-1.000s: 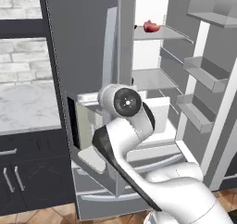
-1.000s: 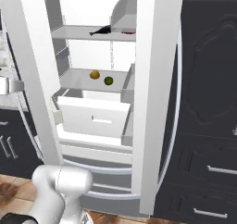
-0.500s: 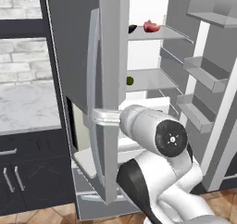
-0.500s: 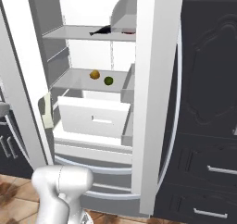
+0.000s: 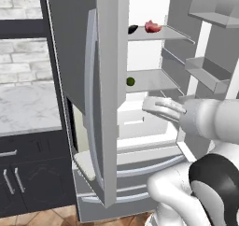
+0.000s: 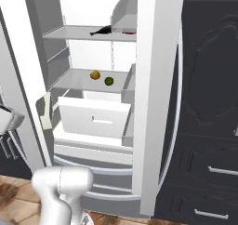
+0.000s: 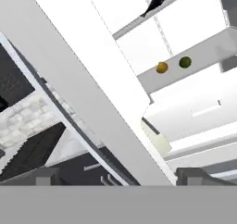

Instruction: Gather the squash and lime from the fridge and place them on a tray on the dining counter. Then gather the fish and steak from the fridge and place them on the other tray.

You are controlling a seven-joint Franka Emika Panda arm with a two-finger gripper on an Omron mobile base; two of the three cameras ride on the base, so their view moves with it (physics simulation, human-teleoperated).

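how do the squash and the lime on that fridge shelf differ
The squash is yellow-orange; the lime is plain green. The squash looks slightly larger than the lime. In the right base view the squash sits left of and a little behind the lime. Both are small round things, apart, on the same middle shelf.

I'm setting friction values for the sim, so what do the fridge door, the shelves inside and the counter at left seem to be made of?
The fridge door looks like brushed steel: flat grey with a soft sheen. The shelves seem pale matte plastic or frosted glass; the render leaves that open. The counter looks like polished white marble, going by its grey veins.
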